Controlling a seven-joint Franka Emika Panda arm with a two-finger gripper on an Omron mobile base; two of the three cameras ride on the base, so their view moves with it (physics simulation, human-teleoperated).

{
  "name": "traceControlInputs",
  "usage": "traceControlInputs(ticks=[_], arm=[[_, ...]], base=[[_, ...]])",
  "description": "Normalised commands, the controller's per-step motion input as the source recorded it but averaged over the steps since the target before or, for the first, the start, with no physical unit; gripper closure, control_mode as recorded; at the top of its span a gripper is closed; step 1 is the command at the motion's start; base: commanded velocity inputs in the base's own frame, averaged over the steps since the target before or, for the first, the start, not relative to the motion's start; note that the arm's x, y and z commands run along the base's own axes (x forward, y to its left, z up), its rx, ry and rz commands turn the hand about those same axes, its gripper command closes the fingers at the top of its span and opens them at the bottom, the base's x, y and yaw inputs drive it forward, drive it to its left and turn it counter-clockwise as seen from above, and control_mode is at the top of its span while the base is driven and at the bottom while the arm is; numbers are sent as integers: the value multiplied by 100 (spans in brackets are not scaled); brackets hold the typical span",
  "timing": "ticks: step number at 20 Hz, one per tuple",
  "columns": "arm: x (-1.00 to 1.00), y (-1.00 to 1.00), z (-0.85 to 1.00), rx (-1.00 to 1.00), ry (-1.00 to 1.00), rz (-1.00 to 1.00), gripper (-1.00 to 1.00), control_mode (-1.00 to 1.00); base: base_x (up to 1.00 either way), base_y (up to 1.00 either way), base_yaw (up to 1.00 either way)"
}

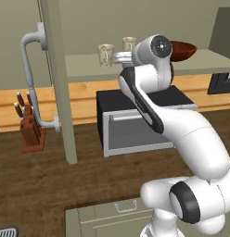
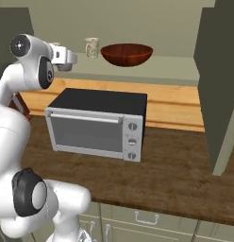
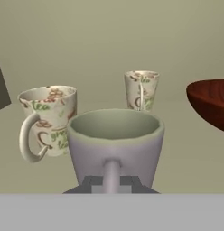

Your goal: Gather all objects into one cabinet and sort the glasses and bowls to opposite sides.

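Note:
My gripper (image 3: 112, 182) is shut on the handle of the grey tumbler (image 3: 114, 137), holding it upright at the front edge of the sage-green cabinet's shelf (image 2: 171, 66). In the right base view the gripper (image 2: 67, 62) and grey tumbler (image 2: 65, 67) sit at the shelf's left end. Behind it stand two cream speckled tumblers, one at the left (image 3: 48, 117) and one farther back (image 3: 141, 89). The dark red-brown bowl (image 3: 208, 101) rests on the shelf to the right, apart from them. The pale grey-green bowl is out of view.
The cabinet door with its curved grey bar handle (image 1: 29, 69) stands open at the left. A toaster oven (image 2: 97, 125) sits on the wooden counter under the shelf. A knife block (image 1: 29, 127) stands at the counter's left. The cabinet's left side panel (image 2: 220, 94) is close by.

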Motion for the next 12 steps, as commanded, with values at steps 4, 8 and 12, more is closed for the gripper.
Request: traceControlInputs(ticks=[4, 8, 12], arm=[[42, 0, 0, 0, 0, 0, 100, -100], [29, 0, -12, 0, 0, 0, 100, -100], [9, 0, -33, 0, -3, 0, 100, -100]], base=[[0, 0, 0], [0, 0, 0], [0, 0, 0]])
